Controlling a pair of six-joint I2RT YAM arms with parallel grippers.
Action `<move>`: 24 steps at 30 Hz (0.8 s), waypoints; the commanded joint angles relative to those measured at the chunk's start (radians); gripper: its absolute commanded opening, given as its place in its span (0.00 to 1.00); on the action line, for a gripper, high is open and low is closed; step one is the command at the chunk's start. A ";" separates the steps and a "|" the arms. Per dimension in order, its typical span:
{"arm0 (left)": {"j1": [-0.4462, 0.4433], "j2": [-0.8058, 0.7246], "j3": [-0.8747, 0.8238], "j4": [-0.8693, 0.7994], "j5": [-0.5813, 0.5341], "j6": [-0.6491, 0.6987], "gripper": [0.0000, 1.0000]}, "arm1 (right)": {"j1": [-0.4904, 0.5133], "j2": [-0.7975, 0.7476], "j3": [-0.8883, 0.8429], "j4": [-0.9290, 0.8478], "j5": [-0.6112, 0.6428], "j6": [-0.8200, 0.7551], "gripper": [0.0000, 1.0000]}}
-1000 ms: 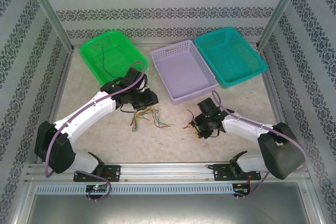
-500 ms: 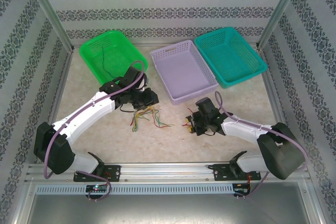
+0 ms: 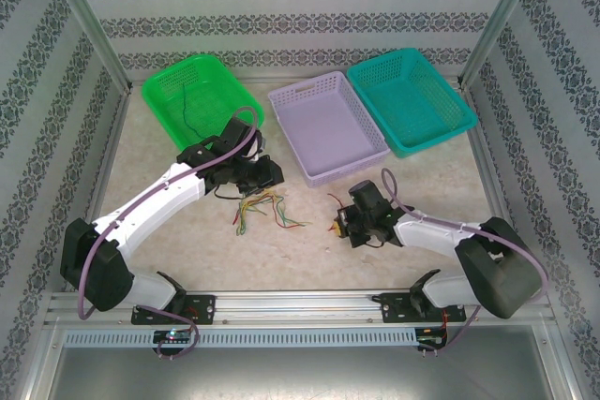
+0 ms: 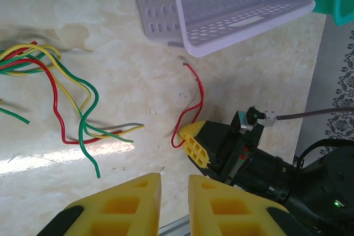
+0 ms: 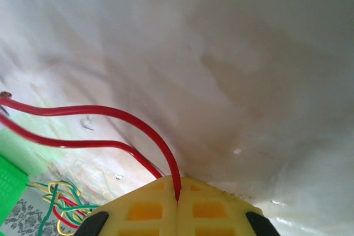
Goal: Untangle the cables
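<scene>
A pale, marbled surface is carrying three baskets along its far side: a green basket on the left, a lilac basket in the middle and a teal basket on the right. A thin dark wire is lying inside the green basket.

The cables, a loose tangle of red, green and yellow strands, are lying on the surface nearer than the green and lilac baskets, close to the tip of the left arm. One red cable is lying apart from the tangle, to its right, near the lilac basket's near corner. It is curving in a narrow loop across the bare surface.

The right arm's fingers are pressing together, clamping the bend of that red cable right at their yellow tips, low against the surface.

The left arm's fingers are standing slightly apart, with a narrow gap and nothing between them. They are hovering above the surface, with the tangle to one side and the red cable and the right arm's fingers to the other.
</scene>
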 commanded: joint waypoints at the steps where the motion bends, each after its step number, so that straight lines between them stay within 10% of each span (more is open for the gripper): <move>1: -0.014 -0.022 0.048 0.017 0.016 -0.007 0.20 | -0.020 -0.119 0.051 -0.170 0.097 -0.186 0.00; 13: -0.015 0.133 0.311 0.122 0.183 -0.071 0.52 | -0.009 -0.370 0.348 -0.480 0.157 -0.879 0.00; 24: -0.017 0.246 0.368 0.144 0.146 -0.277 0.56 | 0.006 -0.284 0.510 -0.437 0.114 -1.015 0.00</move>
